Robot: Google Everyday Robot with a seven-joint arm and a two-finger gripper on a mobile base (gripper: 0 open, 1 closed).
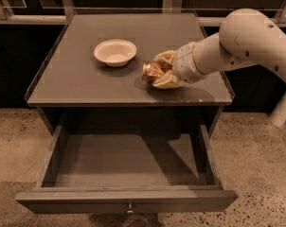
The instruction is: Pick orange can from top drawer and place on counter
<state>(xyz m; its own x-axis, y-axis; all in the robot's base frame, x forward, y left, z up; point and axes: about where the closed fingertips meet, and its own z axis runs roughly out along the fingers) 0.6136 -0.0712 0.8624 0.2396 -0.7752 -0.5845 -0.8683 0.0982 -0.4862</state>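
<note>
The orange can is loosely between my gripper's two pale fingers, one above and one below. My gripper reaches in from the right and is opening around the can low at the counter, right of centre near its front edge. I cannot tell whether the can rests on the surface. The top drawer stands pulled out below the counter. Its grey floor is bare, and a small knob sits on its front panel.
A white bowl stands on the counter to the left of the can. My white arm crosses the counter's right edge. A white post stands at the right. The floor is speckled, and dark cabinets stand behind.
</note>
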